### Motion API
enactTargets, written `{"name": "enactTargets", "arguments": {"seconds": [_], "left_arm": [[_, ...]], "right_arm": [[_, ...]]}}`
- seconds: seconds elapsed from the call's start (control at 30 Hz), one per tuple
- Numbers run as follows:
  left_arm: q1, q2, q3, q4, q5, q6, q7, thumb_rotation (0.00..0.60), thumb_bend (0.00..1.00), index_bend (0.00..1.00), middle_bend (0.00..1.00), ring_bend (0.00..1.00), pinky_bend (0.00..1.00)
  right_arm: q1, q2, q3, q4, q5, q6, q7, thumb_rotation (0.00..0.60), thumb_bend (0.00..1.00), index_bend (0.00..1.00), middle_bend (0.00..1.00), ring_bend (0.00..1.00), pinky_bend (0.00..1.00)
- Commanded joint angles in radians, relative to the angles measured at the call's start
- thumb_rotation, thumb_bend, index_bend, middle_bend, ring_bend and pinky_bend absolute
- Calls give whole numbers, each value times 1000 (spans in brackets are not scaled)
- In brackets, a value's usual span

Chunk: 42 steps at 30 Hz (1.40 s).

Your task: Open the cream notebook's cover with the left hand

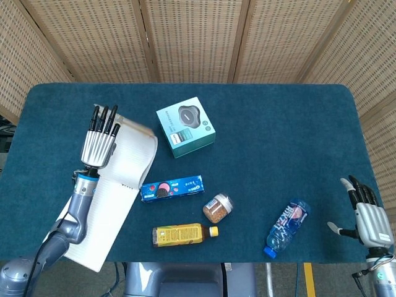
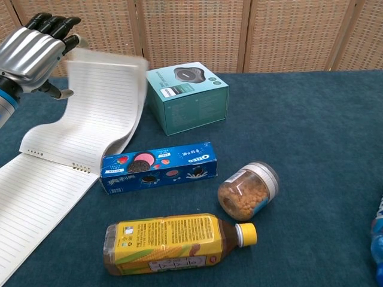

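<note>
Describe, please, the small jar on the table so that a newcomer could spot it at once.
On the blue-green table, look near the front edge, just right of the blue cookie box. The jar lies tipped on its side above the yellow bottle's cap; only it is clear and filled with brown granules.
</note>
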Motion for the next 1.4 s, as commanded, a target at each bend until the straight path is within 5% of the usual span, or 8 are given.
{"name": "enactTargets", "arguments": {"seconds": [0.03,0.47,0.63,0.83,1.23,1.4], "left_arm": [[-2,-5,-3,8,-9,4,7,600,105,5,0,0,0],[29,35,-5,-74,-38,45,-25,600,99,0,0,0,0],[108,117,2,-281,-52,102,-54,600,38,0,0,0,0],[253,293,81,-648,-50,146,-19,600,0,0,0,0,0],[439,522,235,-1021,-73,158,-28,600,0,0,0,0,0],[482,558,268,-1050,-81,159,-9,600,0,0,0,0,0]], "right_arm": [[1,-1,0,1,1,-1,1,600,52,32,0,0,0],[1,2,-2,2,1,-4,1,600,53,32,0,0,0],[1,3,-3,2,2,-7,-4,600,53,33,0,0,0],[1,5,-6,0,-1,-7,-14,600,51,32,0,0,0],[0,1,-8,-2,-1,-2,-44,600,53,32,0,0,0],[1,0,-8,-4,1,-3,-53,600,52,32,0,0,0]]}}
